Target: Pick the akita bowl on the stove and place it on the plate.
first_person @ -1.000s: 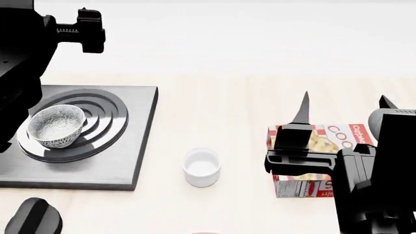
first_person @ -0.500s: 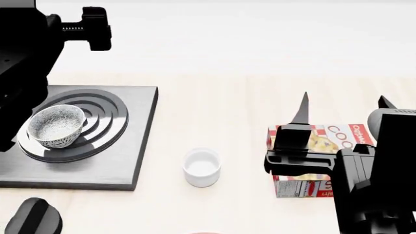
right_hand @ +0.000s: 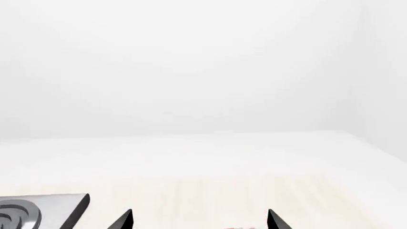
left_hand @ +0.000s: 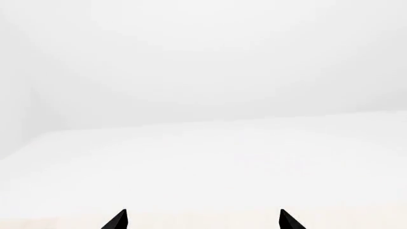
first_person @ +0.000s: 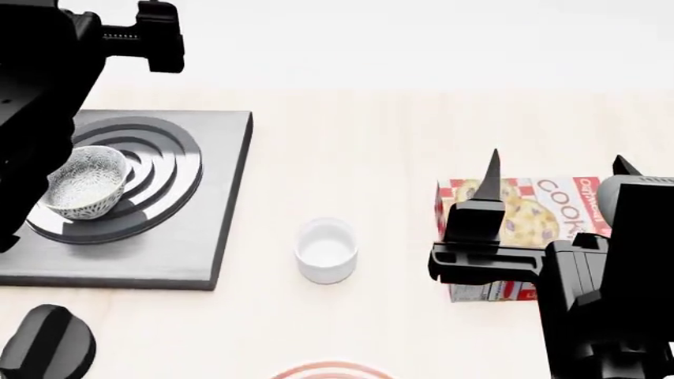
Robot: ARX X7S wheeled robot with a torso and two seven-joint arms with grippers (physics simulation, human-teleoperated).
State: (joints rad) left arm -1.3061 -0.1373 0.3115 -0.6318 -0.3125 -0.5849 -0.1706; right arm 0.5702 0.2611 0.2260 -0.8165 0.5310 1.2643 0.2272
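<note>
Tabletop contents in the head view: one akita bowl (first_person: 88, 181), one stove (first_person: 179, 205), one black knob (first_person: 47, 346), one small white cup (first_person: 327, 250), one cookie box (first_person: 532, 217), and one plate (first_person: 333, 370). The akita bowl sits upright on the ring burner, toward the left edge of the table (first_person: 358, 142). The knob lies apart from the stove slab, near the front left corner. The cup stands between the stove and the cookie box, touching neither. Only the red-ringed rim of the plate shows, at the front edge, just in front of the cup. The left gripper (left_hand: 202, 220) shows two fingertips set wide apart with nothing between them; its arm hangs above the stove's left side. The right gripper (first_person: 556, 178) is likewise spread wide and empty, positioned over the cookie box.
</note>
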